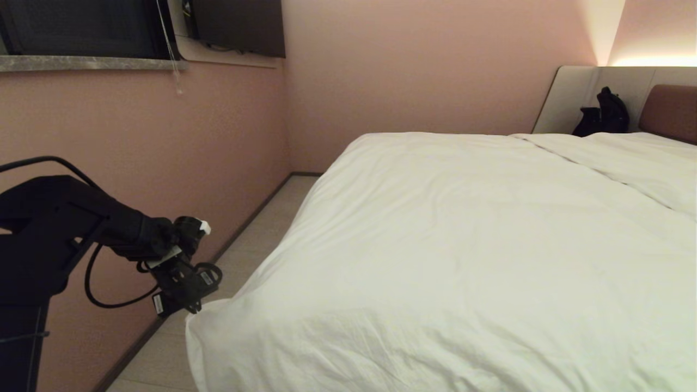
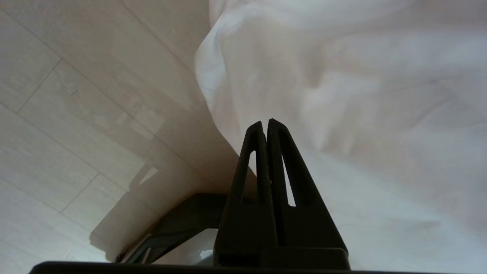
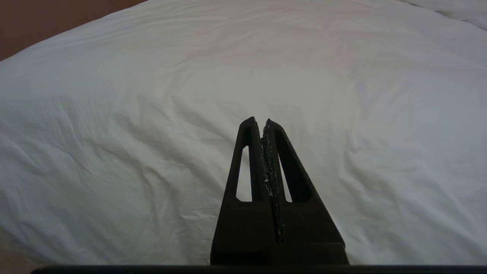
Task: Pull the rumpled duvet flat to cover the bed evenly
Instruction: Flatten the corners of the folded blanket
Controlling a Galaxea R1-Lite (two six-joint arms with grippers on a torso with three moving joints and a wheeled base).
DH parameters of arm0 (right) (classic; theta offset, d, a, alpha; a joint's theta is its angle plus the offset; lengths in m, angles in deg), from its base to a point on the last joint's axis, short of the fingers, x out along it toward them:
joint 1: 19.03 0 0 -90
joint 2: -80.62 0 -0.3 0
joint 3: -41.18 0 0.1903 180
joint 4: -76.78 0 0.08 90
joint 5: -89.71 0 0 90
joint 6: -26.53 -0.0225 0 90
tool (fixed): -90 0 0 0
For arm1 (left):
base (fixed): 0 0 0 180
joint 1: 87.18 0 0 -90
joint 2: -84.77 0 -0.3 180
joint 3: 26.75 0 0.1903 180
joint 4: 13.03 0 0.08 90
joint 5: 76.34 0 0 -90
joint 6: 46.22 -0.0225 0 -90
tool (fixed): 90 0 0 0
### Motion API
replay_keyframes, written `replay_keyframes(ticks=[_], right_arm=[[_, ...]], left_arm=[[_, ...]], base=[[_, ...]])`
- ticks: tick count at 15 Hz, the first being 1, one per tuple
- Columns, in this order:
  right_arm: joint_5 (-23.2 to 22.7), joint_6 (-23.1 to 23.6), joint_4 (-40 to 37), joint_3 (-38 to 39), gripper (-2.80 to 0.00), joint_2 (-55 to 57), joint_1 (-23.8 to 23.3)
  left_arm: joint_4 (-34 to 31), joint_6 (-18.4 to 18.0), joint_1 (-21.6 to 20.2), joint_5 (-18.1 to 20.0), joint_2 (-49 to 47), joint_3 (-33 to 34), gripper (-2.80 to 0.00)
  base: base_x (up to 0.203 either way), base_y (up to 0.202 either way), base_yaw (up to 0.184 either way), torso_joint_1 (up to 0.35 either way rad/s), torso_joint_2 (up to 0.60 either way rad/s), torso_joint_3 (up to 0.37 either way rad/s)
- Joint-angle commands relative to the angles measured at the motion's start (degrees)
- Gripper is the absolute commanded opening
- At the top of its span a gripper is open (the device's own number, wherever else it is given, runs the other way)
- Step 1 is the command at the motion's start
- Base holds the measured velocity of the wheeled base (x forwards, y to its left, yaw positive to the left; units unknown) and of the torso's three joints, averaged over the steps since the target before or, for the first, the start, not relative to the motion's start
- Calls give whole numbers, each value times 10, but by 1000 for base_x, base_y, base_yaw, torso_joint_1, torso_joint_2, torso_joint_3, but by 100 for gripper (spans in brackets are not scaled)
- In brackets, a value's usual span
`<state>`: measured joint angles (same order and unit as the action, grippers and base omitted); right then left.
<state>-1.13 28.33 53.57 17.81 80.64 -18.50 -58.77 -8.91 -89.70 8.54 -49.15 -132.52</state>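
The white duvet (image 1: 468, 245) lies spread over the bed (image 1: 566, 98), with light wrinkles at its near end and its near left corner hanging over the edge. My left gripper (image 1: 191, 306) hangs just beside that corner, pointing down. In the left wrist view the left gripper (image 2: 265, 122) is shut with nothing between its fingers, and the duvet's (image 2: 361, 95) hanging fold lies right behind them. My right gripper (image 3: 262, 121) is also shut and empty, hovering over the duvet's (image 3: 152, 114) top; it is outside the head view.
A narrow strip of pale wood floor (image 1: 261, 239) runs between the bed and the pink wall (image 1: 136, 152) on the left. A black object (image 1: 601, 114) leans against the beige panel beside the reddish-brown headboard (image 1: 672, 111). A window sill (image 1: 87, 62) is up left.
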Motion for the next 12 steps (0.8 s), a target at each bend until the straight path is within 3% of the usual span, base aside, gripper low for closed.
replay_keyframes(ticks=[1,12], right_arm=[[0,0,0,0,-280,0,0],[0,0,0,0,-280,1,0]], left_arm=[[-20,2,6,-1,-7,-15,-280],[-68,-22,20,-1,-13,-42,-280]], base=[[0,0,0,0,0,0],[0,0,0,0,0,0]])
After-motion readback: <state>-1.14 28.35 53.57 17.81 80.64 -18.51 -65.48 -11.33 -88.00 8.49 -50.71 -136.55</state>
